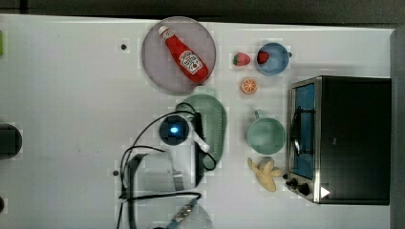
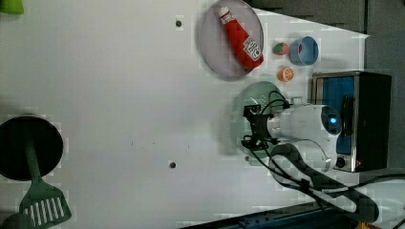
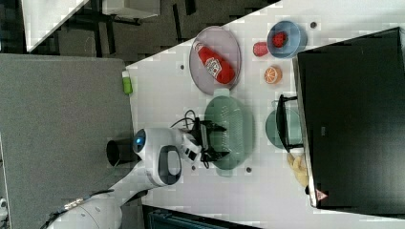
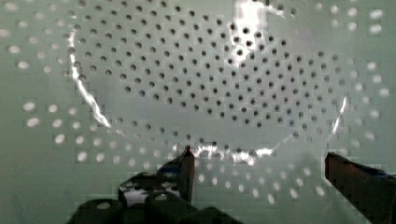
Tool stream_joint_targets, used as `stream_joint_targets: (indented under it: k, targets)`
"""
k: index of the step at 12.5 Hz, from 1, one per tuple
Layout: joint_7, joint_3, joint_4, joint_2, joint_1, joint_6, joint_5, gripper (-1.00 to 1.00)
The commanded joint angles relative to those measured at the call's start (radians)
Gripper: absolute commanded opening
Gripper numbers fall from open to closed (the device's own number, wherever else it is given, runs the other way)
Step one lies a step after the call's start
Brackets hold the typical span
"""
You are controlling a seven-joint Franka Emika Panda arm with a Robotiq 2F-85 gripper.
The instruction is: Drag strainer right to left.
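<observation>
The strainer is a pale mint-green oval colander lying just below the plate in the top view, also seen in the left view and the right view. My gripper reaches down into the strainer, open, fingers spread wide. In the wrist view the holed floor of the strainer lies close under the gripper, with nothing held between the two dark fingertips. In the top view the arm's wrist covers the strainer's left side.
A grey-pink plate carries a ketchup bottle. To the top view's right of the strainer are a mint-green mug, a banana, an orange half, a strawberry, a blue bowl and a toaster oven.
</observation>
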State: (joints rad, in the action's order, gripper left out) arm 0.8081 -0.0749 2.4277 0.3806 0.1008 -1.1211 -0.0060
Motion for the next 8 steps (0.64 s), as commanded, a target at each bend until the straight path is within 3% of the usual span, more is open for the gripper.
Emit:
stream_joint_targets:
  k: [1, 8]
  targets:
    - [0.147, 0.005, -0.016, -0.024, 0.061, 0.008, 0.005, 1.00]
    - [0.373, -0.048, -0.050, -0.014, 0.182, 0.008, 0.006, 1.00]
